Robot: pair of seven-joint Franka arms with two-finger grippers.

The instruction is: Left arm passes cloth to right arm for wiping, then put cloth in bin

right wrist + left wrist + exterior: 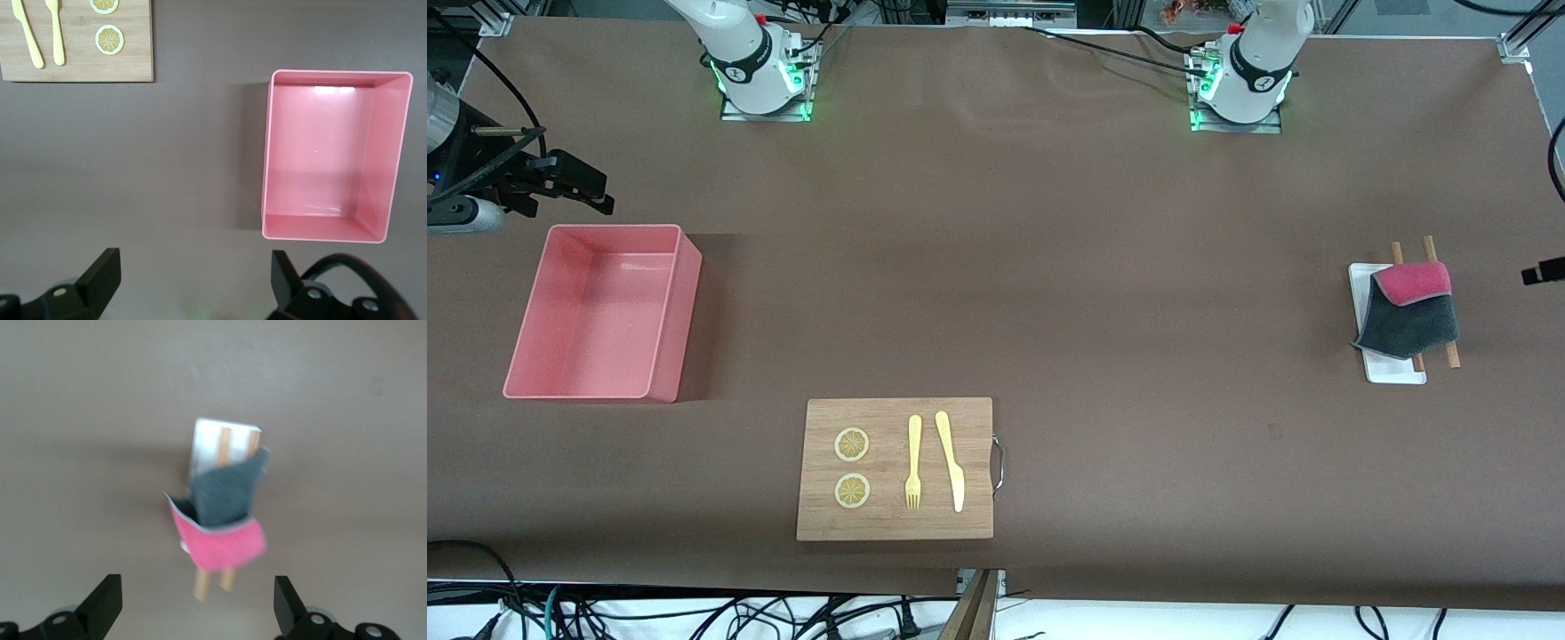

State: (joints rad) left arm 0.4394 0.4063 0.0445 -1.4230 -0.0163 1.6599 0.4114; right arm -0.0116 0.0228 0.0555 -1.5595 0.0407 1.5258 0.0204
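On the white tray (1383, 369) at the left arm's end of the desk (1049, 267), the cloth (1409, 311) sits propped on two sticks for easy pinching; left tool (197, 603) hovers wide over it, right tool (193, 280) waits wide beside the bin (667, 356)

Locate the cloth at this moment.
The cloth lies draped over two wooden sticks and a small white tray, at the left arm's end of the table.
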